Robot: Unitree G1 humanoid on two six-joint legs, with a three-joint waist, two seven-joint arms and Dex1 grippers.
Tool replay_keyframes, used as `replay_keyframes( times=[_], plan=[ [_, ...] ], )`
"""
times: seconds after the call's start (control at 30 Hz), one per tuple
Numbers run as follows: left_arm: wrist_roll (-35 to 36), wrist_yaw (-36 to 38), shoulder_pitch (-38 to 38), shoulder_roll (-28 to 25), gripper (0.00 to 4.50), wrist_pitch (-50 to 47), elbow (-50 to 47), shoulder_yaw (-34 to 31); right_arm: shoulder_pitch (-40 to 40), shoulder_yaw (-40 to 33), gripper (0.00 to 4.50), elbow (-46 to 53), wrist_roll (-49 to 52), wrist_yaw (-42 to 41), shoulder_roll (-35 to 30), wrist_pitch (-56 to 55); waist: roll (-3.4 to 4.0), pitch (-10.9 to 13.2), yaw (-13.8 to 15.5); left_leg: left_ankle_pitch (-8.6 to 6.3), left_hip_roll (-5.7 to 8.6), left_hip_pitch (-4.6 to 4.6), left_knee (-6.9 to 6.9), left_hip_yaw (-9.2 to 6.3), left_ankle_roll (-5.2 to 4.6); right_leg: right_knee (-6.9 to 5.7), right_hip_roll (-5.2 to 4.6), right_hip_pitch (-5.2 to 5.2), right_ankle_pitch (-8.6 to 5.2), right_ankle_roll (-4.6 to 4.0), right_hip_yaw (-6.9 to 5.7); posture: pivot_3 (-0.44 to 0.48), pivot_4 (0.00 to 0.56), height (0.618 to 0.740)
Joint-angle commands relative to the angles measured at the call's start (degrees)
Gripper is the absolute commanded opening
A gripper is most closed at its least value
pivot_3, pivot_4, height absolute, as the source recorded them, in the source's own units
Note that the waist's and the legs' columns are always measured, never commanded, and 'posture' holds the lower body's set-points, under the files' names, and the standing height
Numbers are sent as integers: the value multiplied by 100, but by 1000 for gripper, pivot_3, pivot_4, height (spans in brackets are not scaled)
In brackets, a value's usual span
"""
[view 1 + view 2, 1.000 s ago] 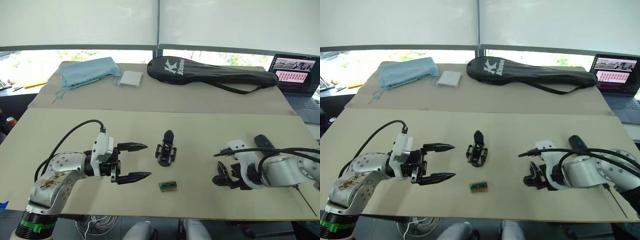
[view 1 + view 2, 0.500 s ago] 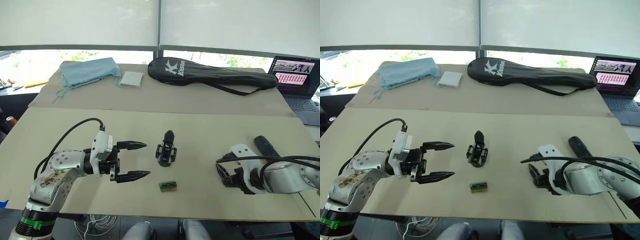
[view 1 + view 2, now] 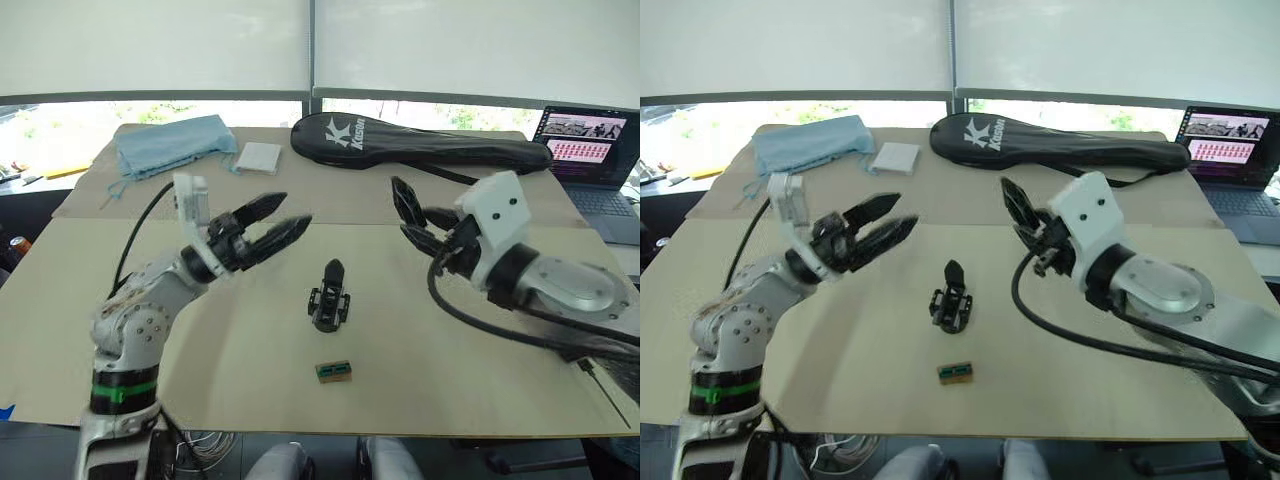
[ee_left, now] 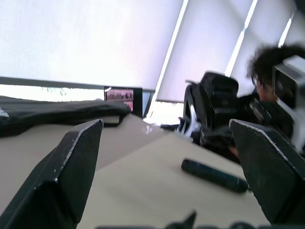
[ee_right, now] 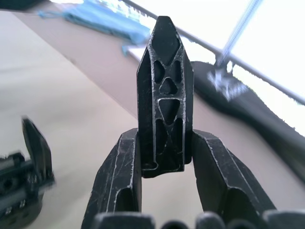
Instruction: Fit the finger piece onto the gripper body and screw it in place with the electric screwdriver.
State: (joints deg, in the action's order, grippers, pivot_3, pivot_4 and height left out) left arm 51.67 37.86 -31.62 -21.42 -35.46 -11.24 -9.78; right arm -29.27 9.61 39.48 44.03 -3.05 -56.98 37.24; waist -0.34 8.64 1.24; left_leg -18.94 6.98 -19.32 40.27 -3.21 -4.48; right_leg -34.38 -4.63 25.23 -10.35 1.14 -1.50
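Observation:
The gripper body (image 3: 331,297) stands upright at the table's middle, its pointed finger up. My right gripper (image 5: 164,143) is shut on the finger piece (image 5: 164,86), a black tapered wedge standing point-up between the fingers. In the eye views that gripper (image 3: 422,228) hangs in the air to the right of and above the gripper body. On the other side my left gripper (image 3: 285,212) is raised too, open and empty, pointing to the back right. The electric screwdriver (image 4: 214,175) lies flat on the table in the left wrist view, beyond the open left gripper (image 4: 166,125).
A small green-and-brown block (image 3: 335,371) lies in front of the gripper body. At the back lie a black racket bag (image 3: 420,145), a blue cloth (image 3: 175,143) and a white pad (image 3: 260,157). A laptop (image 3: 585,140) stands at the far right. A person (image 4: 267,76) sits beyond the table.
My right gripper closed on the finger piece low at the right and has swung it up into the air. The left arm has risen off the table, still open.

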Motion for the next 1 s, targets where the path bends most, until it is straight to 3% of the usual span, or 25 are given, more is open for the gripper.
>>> replay_keyframes(
  times=[0.03, 0.3, 0.53, 0.63, 0.87, 1.0],
  plan=[
    [78, -352, -554, 388, 4500, -24, 176, 72, -505, 518, 1106, -65, -1154, -333, 460, -253, 0, 0, -17, 0, 1, 2, 0, 0, 3, -3, -1, -1, 0, 0, 2, 0, 150, 740],
    [223, -829, -836, 993, 4500, -207, 275, 121, -850, 713, 1106, -402, -2321, -733, 1520, -272, 0, 0, -61, 9, 8, 6, 0, 0, 13, -28, 4, 15, 0, -3, 13, 0, 150, 740],
    [288, -1002, -656, 1129, 4500, -330, 30, 107, -826, 592, 1106, -436, -2768, -1035, 1906, -141, 0, 0, -62, 11, 8, 6, 2, 1, 21, -56, 12, 32, -3, -9, 36, 0, 150, 740],
    [283, -1009, -648, 1149, 3765, -243, 23, 73, -800, 554, 1106, -438, -2913, -1150, 2010, -86, 0, 0, -63, 12, 9, 6, 3, 2, 22, -59, 14, 35, -3, -9, 41, 0, 150, 740],
    [364, -1005, -635, 1083, 172, -277, -31, -33, -739, 447, 1106, -424, -3160, -1357, 2145, 116, 0, 0, -65, 13, 13, 2, 2, 4, 20, -65, 18, 55, -1, -13, 60, 0, 150, 740],
    [493, -1077, -616, 1172, 0, -336, -83, -23, -693, 399, 1106, -367, -3245, -1460, 2248, 238, 0, 0, -65, 13, 13, 2, 1, 5, 20, -66, 18, 57, 0, -14, 62, 0, 150, 740]
  ],
)
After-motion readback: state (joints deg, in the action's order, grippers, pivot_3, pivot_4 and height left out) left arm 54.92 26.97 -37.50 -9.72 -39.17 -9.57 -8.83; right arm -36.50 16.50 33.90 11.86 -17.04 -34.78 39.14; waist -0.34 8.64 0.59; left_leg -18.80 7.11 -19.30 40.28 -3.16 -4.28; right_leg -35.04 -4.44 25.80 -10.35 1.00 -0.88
